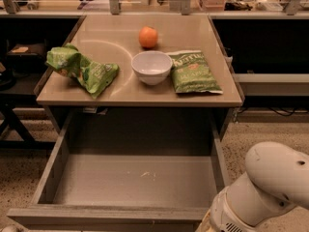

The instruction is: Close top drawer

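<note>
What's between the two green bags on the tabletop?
A white bowl, in the camera view. Gripper is out of frame; only the arm shows, lower right.

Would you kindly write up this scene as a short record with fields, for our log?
top drawer: pulled well out, grey inside with a few pale specks
table: holds everything listed below
orange: behind the bowl
white bowl: upright, mid-table
flat green bag: right of the bowl
crumpled green bag: left of the bowl
arm: lower right, near the drawer's front corner
gripper: out of view
task state: drawer not yet closed
</note>
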Tool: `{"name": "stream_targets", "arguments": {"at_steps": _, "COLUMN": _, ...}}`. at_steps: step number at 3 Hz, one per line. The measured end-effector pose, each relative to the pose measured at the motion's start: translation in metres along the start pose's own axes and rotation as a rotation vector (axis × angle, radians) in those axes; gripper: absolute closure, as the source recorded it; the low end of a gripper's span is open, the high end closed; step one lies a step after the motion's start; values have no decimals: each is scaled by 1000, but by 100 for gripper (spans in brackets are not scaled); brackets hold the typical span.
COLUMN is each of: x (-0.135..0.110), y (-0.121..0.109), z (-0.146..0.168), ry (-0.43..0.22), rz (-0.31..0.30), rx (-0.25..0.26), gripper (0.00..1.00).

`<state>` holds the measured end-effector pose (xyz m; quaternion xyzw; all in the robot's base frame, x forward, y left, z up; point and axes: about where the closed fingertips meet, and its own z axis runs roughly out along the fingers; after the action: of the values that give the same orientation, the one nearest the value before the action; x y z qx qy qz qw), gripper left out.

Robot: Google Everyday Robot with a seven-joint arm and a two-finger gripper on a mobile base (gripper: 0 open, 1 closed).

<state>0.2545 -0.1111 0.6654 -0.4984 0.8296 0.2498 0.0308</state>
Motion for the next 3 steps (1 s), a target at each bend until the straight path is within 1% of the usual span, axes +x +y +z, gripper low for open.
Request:
{"name": "stream_targets", "arguments": {"at_steps": 2, "x": 0, "y": 0, "z": 0, "ry": 0, "rz": 0, "rx": 0, "gripper": 13}}
{"name": "stream_targets", "arguments": {"at_steps": 3, "x": 0, "y": 0, "z": 0, "ry": 0, "rz": 0, "rx": 0, "gripper": 0}}
